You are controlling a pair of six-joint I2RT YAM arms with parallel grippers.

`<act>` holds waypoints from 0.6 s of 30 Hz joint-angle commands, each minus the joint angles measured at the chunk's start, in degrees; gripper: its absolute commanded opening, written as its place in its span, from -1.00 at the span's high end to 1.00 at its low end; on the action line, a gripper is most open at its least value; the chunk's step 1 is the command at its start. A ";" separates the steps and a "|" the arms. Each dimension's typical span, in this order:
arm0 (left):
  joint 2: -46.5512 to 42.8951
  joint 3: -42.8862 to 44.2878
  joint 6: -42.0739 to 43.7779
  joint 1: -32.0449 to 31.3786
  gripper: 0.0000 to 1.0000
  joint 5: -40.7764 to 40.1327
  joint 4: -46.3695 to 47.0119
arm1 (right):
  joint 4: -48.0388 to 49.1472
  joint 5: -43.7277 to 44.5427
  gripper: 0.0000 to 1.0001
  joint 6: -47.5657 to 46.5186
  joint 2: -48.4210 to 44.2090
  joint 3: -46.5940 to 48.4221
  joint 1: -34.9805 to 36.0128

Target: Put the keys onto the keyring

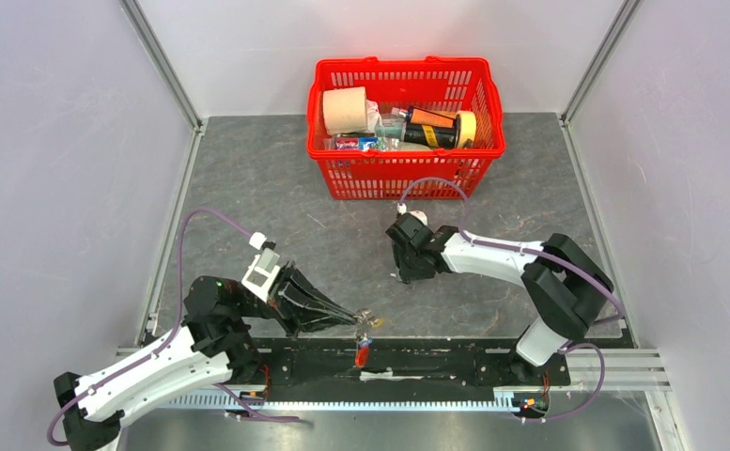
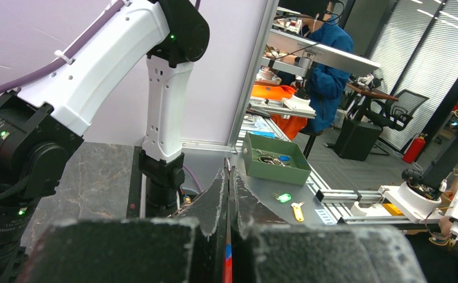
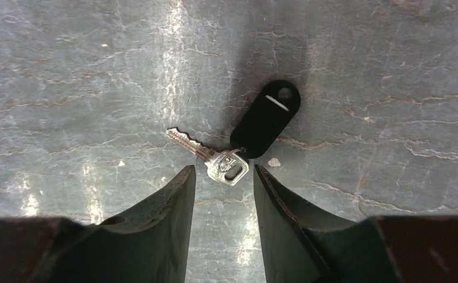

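**Item 1.** Left gripper [image 1: 361, 319], high over the near edge of the table. We record its black fingers [image 2: 214, 194] pressed together and clamped on the keyring [image 1: 362, 353]. The keyring is a small bundle whose short red strap hangs straight down from the fingertips, over the black mounting plate [image 1: 455, 362]. A glint of brass and silvery metal shows at the pinch. In the left wrist view only a sliver of red shows between the fingers.

**Item 2.** Right gripper [image 3: 223, 174], pointing down at the grey marbled tabletop [image 1: 267, 188] near its middle, well apart from the left gripper. We note its jaws standing apart and holding nothing.

**Item 3.** Slim silver metal key [image 3: 206, 154], lying flat on the tabletop. Its head lies just in front of the gap between the right fingertips, and we see no contact. A small ring joins it to a black oval plastic tag [image 3: 266, 119] lying beyond it.

**Item 4.** Red plastic mesh basket [image 1: 408, 178], at the far side of the tabletop. We list inside it:
- a tan paper roll [image 1: 344, 109]
- a black bottle with an orange label [image 1: 433, 127]
- a yellow tape roll [image 1: 467, 127]
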 commanded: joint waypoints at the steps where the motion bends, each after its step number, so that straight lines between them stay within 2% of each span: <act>1: 0.13 1.11 1.81 0.09 0.96 -0.75 2.68 | 2.43 0.89 0.06 0.89 1.89 2.41 -0.05; 18: 0.85 0.76 1.58 0.09 0.95 -0.57 3.48 | 1.02 5.22 0.26 -0.07 0.88 3.10 0.03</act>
